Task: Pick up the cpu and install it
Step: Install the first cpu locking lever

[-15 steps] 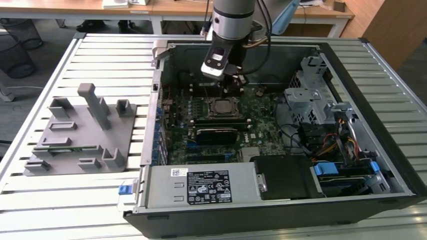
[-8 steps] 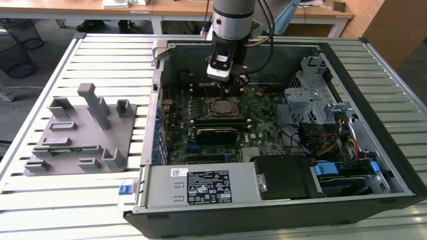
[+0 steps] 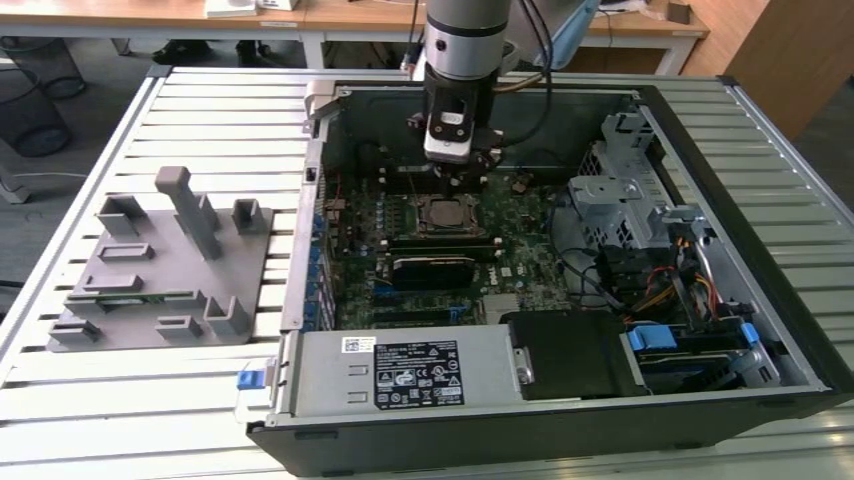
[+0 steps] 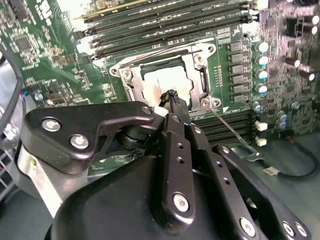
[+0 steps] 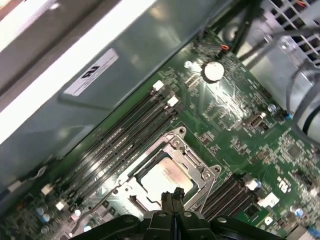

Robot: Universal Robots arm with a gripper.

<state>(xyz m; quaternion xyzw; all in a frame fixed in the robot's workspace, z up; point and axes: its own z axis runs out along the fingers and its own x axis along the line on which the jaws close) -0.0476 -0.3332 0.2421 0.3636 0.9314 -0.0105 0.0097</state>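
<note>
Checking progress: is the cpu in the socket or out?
In. The cpu lies flat inside the socket frame in both wrist views, with the gripper by its edge.

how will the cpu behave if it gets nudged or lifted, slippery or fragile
The cpu is a thin flat plate with a metal top, so probably stiff and fairly light. That smooth top looks slippery for the tool. Lying flat inside the socket frame, it should neither roll nor tip.
</note>
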